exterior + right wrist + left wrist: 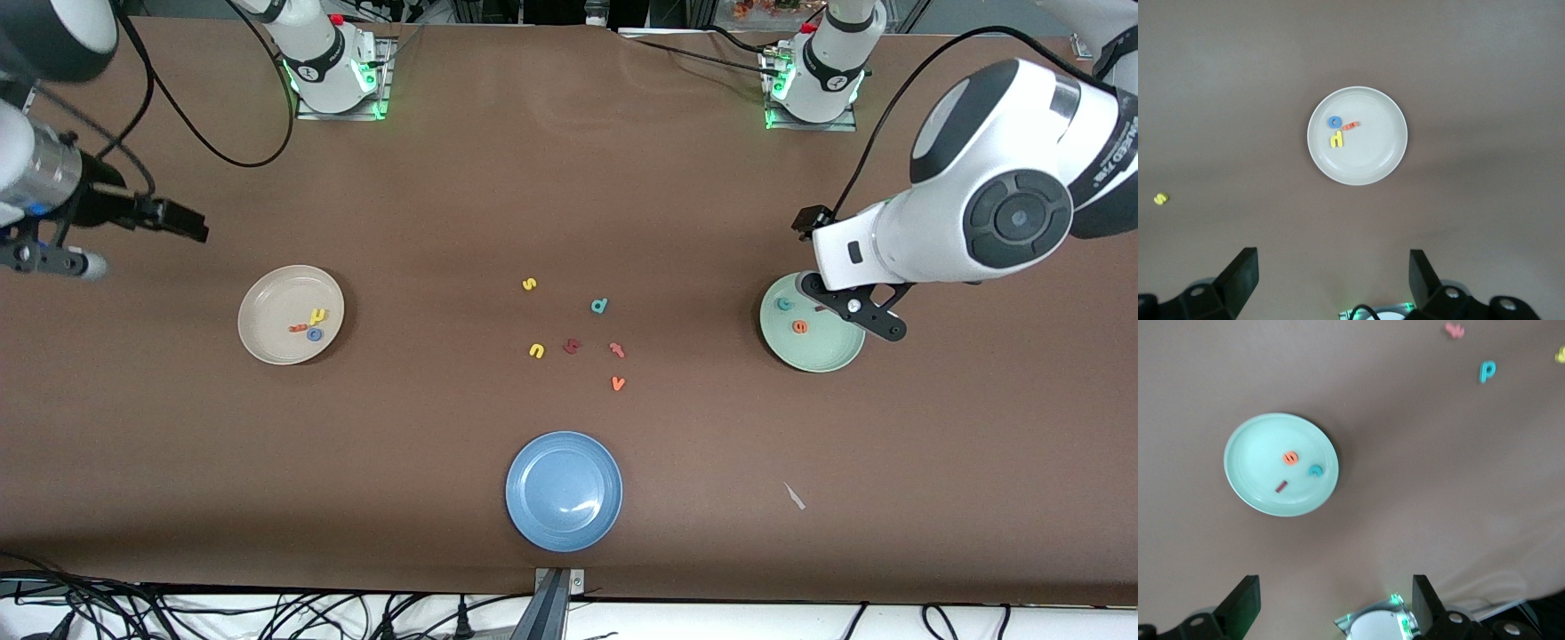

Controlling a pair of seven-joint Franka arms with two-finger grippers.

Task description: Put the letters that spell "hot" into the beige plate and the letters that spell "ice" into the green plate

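Letters: yellow h (317, 315), blue o (314, 334), orange t (297, 328) seen in beige plate (267, 302); red i (1281, 487), teal c (1315, 471), orange e (1291, 458) in green plate (1245, 447) | brown table (569, 196), blue plate (564, 524) | left gripper (1331, 607) and right gripper (1331, 280) raised, jaws released, nothing held

The setting is a robotics laboratory workcell. Two white robot arm bases (333, 62) (818, 76) are bolted to metal mounting plates along one edge of a table (569, 196) covered in plain brown sheet material; green status lights glow at both bases. Black cables (178, 124) run loose across the table surface, and further cabling (267, 613) lies bundled under the table edge nearest the front camera. The objects on the table are test props: plain plates and small foam letters (578, 333).
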